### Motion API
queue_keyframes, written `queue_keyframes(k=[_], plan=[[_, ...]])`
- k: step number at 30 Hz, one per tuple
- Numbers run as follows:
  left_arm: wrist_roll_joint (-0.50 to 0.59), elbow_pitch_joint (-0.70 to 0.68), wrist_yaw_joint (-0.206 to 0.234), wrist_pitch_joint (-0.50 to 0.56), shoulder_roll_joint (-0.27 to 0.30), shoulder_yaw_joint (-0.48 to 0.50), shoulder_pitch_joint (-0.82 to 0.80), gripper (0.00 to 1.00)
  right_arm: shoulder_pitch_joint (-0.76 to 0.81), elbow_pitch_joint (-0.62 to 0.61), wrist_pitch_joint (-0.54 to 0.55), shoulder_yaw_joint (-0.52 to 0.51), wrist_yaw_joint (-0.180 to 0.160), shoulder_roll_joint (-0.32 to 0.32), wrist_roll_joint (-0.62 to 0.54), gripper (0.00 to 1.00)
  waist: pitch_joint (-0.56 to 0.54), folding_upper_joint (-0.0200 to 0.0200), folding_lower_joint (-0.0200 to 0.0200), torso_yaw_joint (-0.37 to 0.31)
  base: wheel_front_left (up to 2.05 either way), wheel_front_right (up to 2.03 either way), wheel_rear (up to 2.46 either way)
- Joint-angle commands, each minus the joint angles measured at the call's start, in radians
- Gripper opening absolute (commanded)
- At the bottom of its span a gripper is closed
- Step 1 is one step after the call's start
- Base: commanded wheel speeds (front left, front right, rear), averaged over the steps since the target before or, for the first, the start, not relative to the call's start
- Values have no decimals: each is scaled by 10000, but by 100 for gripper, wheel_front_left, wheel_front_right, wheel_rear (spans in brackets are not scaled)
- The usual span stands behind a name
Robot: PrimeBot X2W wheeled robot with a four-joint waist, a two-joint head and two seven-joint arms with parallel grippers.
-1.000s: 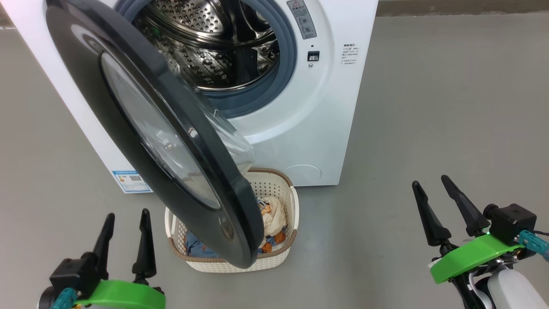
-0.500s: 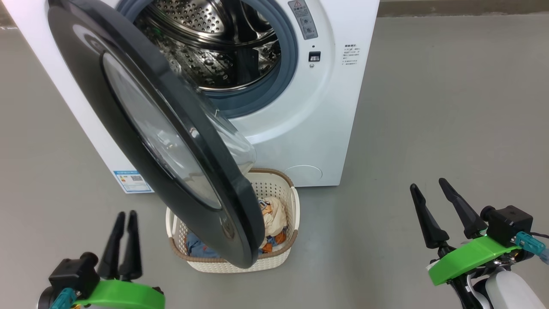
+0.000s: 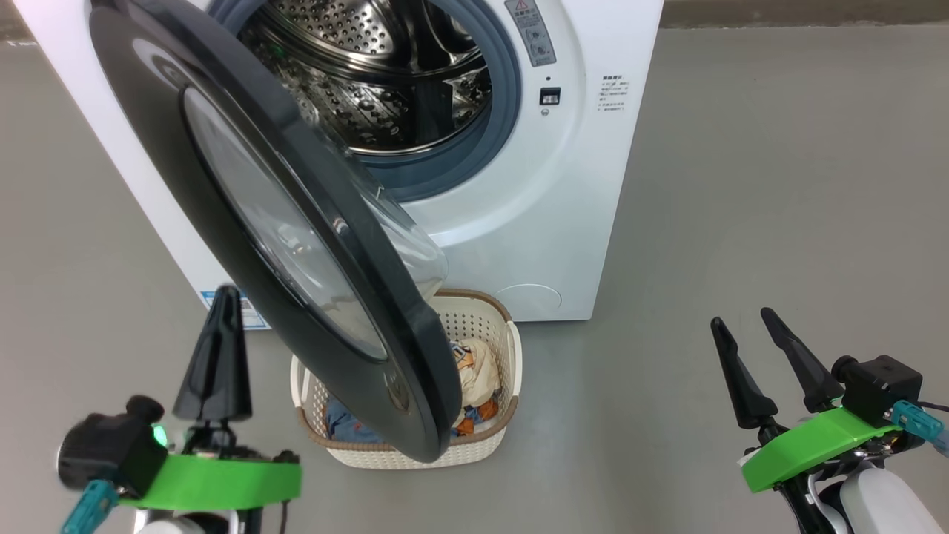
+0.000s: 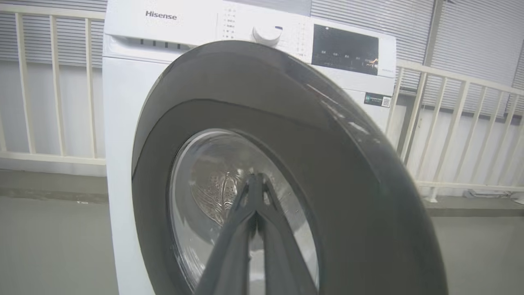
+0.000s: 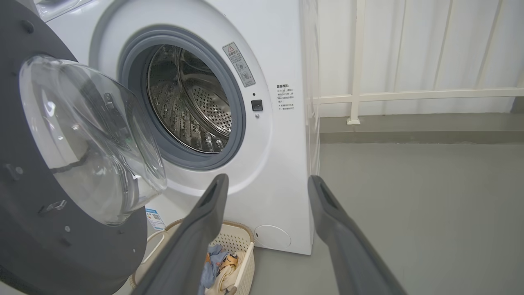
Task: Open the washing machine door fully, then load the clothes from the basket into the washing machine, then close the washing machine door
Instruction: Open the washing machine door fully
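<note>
Left wrist view had the left gripper [image 4: 256,177] pinched shut on nothing, its two dark fingers pressed together and aimed at the glossy outer face of the washing machine door [image 4: 335,172], near the glass window [image 4: 213,184]. Whether the tips touched the glass could not be told. In the head view it rose at the lower left beside the door's lower edge, while the right gripper [image 3: 741,317] hung well apart at the lower right, jaws spread and empty. The door stood only partly open, its free edge overhanging the basket [image 3: 513,348], which sat on the floor [image 3: 741,185] against the foot of the washing machine [image 3: 578,222] with the clothes [image 3: 478,371] inside. The steel drum [image 3: 371,74] looked bare. Opening the door fully seemed the step in hand. That probably called for swinging the door further left, likely by getting the closed fingers behind its free edge without striking the glass or the basket.
</note>
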Motion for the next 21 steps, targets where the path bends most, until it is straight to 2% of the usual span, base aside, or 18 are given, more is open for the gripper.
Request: queue_keyframes(k=[1,7,11,14,17,21], plan=[[88,-659,9,-61,167,152,-475,0,90,-220,-120,173,16,-25,-131,100,-16,0,-1,8,0,0,0],[84,-2268,-6,-61,167,-876,-598,0,72,-230,-120,273,16,37,-150,100,-16,0,-1,-23,0,0,0],[96,-2617,-31,-61,167,-1722,-534,0,38,-228,-120,346,16,49,-113,100,12,0,-1,-124,0,0,0],[-74,-2489,-49,-61,167,-2312,-485,0,7,-231,-120,395,16,70,-88,100,51,0,-1,-251,0,0,0],[-323,-1866,-69,-46,167,-3085,-400,0,-54,-230,-120,434,16,97,-60,100,118,0,-1,-493,0,0,0],[-622,-1078,-81,-50,167,-3604,-468,0,-103,-217,-120,447,16,129,-24,100,203,0,-1,-735,0,0,0]])
